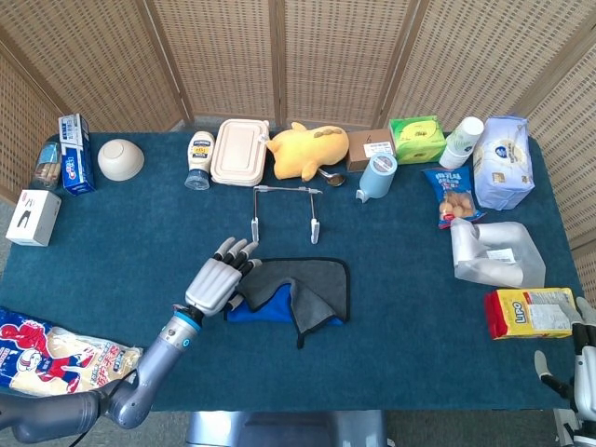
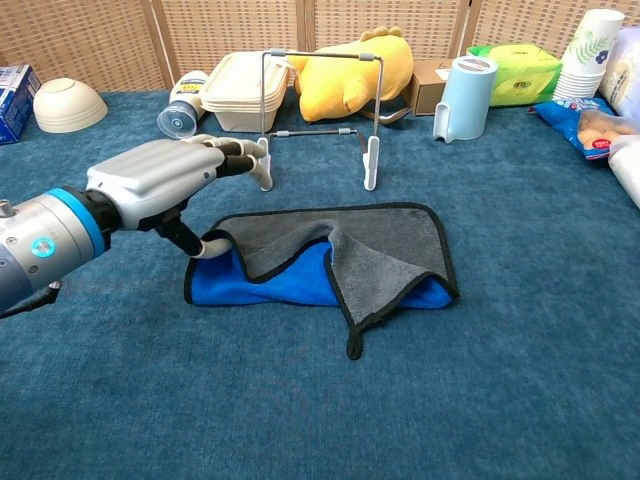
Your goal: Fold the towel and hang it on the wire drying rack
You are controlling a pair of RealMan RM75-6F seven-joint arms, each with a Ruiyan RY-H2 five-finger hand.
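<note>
The towel [image 2: 320, 255] lies near the middle of the blue counter [image 1: 410, 326], partly folded: a grey layer with a dark edge is draped over a blue layer, and one grey corner hangs forward in a point toward the front edge. The left hand [image 2: 160, 185] sits at the towel's left end, palm down, its fingers [image 2: 240, 160] stretched out over the cloth toward the rack while the thumb [image 2: 190, 240] presses in under the lifted grey edge; the other fingers are spread, and whether the edge is truly pinched or only touched cannot be told. Just behind the towel stands the wire drying rack [image 2: 318, 120], upright on its two white feet, apart from the cloth and with nothing on it. Beyond the rack, along the back of the counter, are a cream lidded box [image 1: 238, 151], a yellow plush toy [image 1: 307, 149], a mayonnaise bottle [image 1: 198, 158] and a pale blue cup holder [image 1: 377, 175]; a white bowl [image 1: 120, 159] sits upside down to the far left. The right hand [image 1: 582, 358] shows only at the lower right corner of the head view, over the counter's front right corner and well apart from the towel, too little of it visible to say how its fingers lie.
</note>
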